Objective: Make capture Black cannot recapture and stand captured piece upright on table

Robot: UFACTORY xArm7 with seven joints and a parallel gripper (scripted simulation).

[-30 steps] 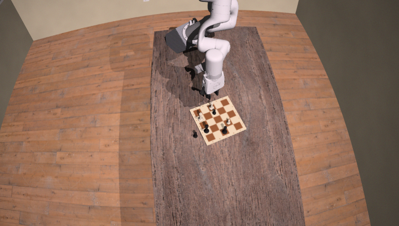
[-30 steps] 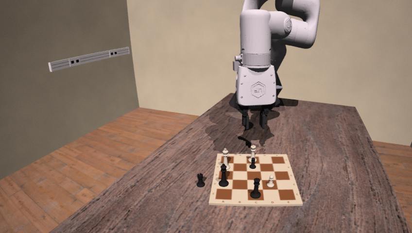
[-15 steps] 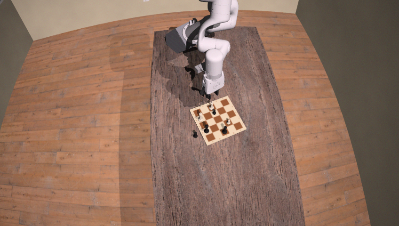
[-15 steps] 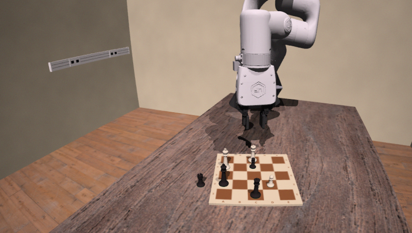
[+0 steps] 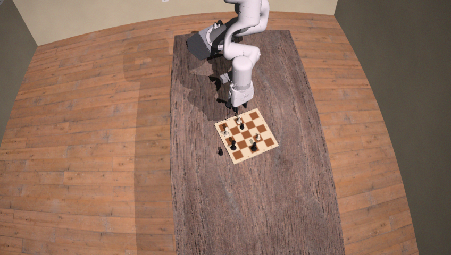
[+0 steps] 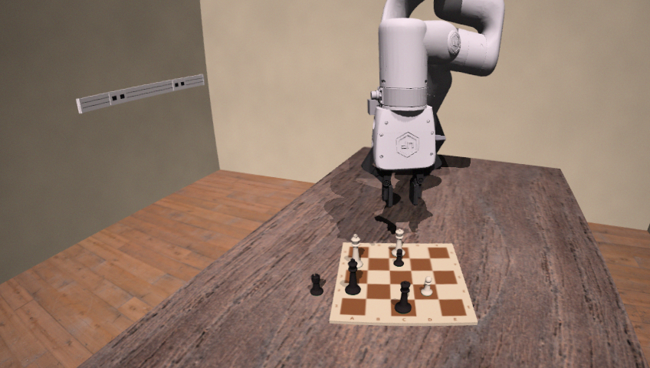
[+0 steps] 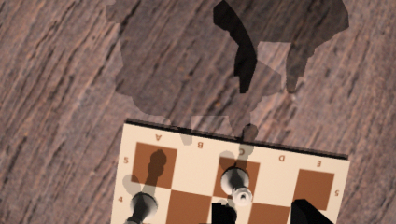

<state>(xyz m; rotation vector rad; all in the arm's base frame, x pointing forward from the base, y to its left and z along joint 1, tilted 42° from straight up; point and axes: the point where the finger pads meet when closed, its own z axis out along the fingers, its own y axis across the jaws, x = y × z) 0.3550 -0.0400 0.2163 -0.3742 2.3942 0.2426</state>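
Observation:
The small chessboard [image 6: 400, 280] lies on the table and also shows from above [image 5: 245, 135]. A white piece [image 6: 398, 241] stands on C5, also in the wrist view [image 7: 238, 184]. A black pawn [image 6: 398, 257] stands just in front of it on C4. Another white piece [image 6: 355, 249] stands on A4. A tall black piece [image 6: 352, 277] stands in file A, another [image 6: 403, 297] in file C near the front edge, and a white pawn [image 6: 427, 286] in file D. A black rook [image 6: 316, 284] stands upright on the table left of the board. My gripper [image 6: 401, 193] hovers above the table behind the board's far edge, fingers partly apart and empty.
The robot's base [image 5: 205, 41] sits at the far end of the table. The arm's shadow falls on the table behind the board. The table edges run along both long sides, with wooden floor beyond.

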